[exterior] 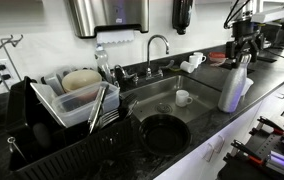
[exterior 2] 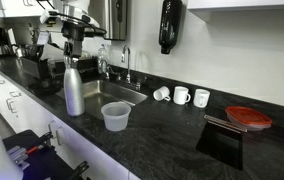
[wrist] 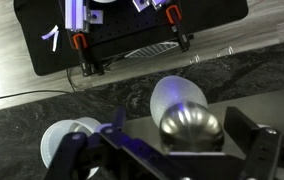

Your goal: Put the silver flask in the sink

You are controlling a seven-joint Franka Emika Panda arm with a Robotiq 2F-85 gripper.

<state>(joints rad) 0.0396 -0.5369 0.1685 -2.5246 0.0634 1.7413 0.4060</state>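
Observation:
The silver flask [exterior: 234, 88] stands upright on the dark counter beside the sink [exterior: 157, 100], near the counter's front edge. It also shows in an exterior view [exterior 2: 73, 90]. My gripper [exterior: 244, 57] [exterior 2: 74, 47] is directly above it, at its neck. In the wrist view the flask's rounded top [wrist: 190, 122] sits between my two fingers [wrist: 182, 135]. The fingers are spread on both sides of it, with a gap at the left finger. The gripper is open.
A white mug [exterior: 183, 97] lies in the sink, under the chrome faucet [exterior: 157, 45]. A black dish rack [exterior: 62, 125] with containers stands on the sink's other side. A clear plastic tub [exterior 2: 115, 116] stands near the flask. Three mugs [exterior 2: 181, 95] and a red lid [exterior 2: 248, 117] are further along.

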